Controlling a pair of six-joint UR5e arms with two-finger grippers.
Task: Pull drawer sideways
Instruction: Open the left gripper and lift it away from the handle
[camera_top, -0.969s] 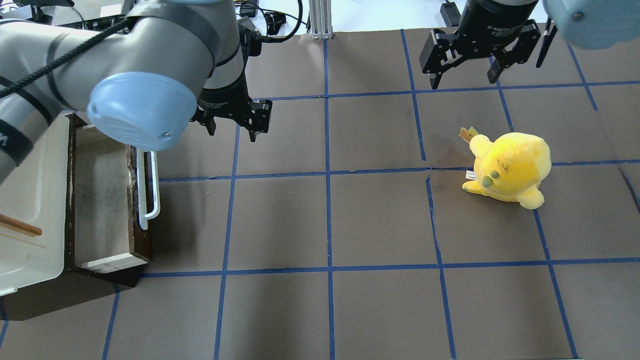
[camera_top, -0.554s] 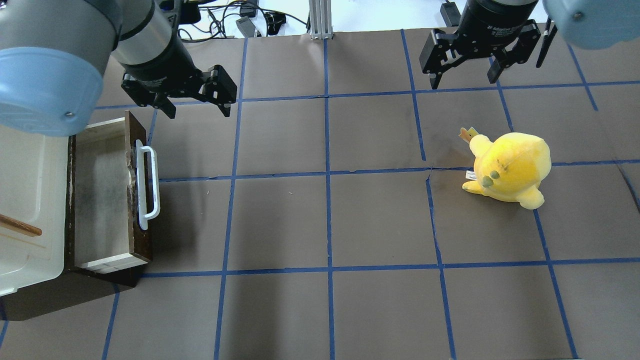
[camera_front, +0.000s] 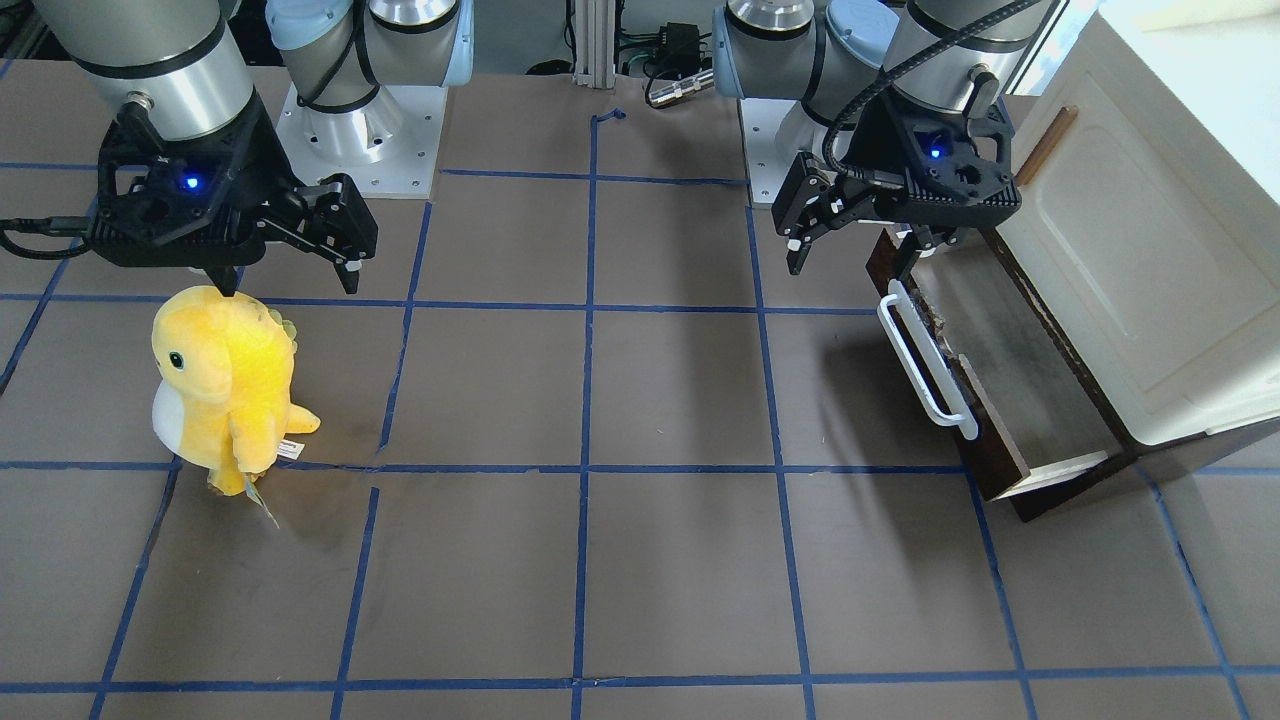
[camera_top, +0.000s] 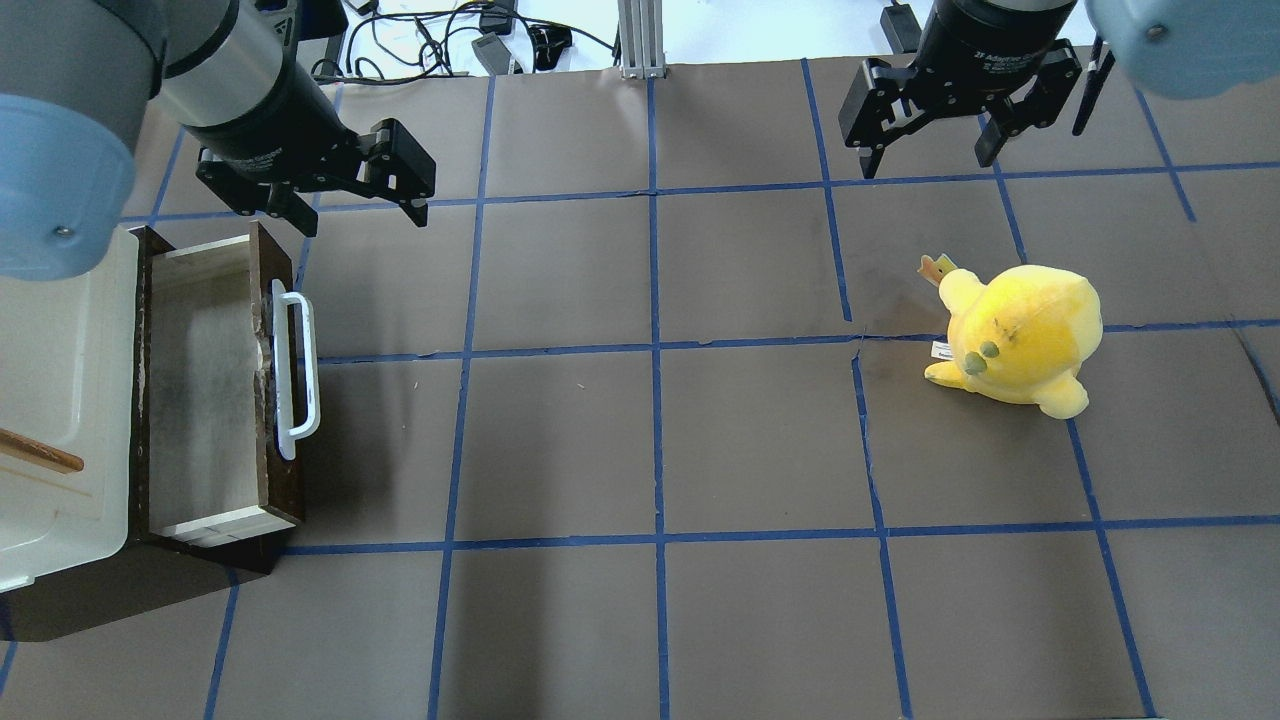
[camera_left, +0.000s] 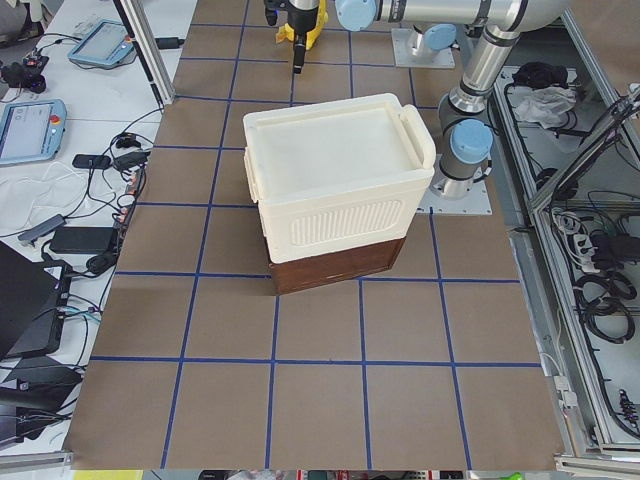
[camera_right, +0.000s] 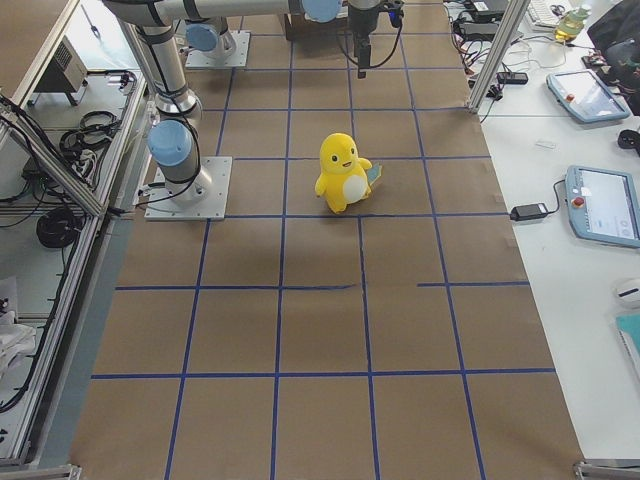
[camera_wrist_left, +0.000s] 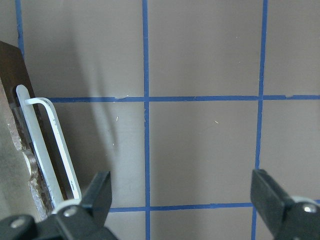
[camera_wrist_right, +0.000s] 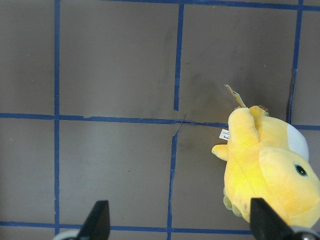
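The dark brown drawer (camera_top: 215, 400) stands pulled out from under the cream-white cabinet, with its pale interior showing. Its long white bar handle (camera_top: 297, 372) faces the table's middle. Both show in the front view, the drawer (camera_front: 1005, 375) and the handle (camera_front: 925, 365), and the handle also shows in the left wrist view (camera_wrist_left: 50, 150). My left gripper (camera_top: 362, 215) is open and empty. It hangs above the table just beyond the drawer's far corner, clear of the handle. My right gripper (camera_top: 927, 162) is open and empty at the far right, behind the plush.
The cream-white cabinet (camera_top: 60, 380) with a small brown wooden handle (camera_top: 40, 452) sits at the left edge on a dark base. A yellow plush toy (camera_top: 1020, 335) stands at the right, and it also shows in the front view (camera_front: 225, 385). Blue tape lines grid the brown table cover.
My left arm has swung left and back, away from the table's middle to the drawer's far corner, uncovering the drawer. The drawer, the plush and the right arm have not moved.
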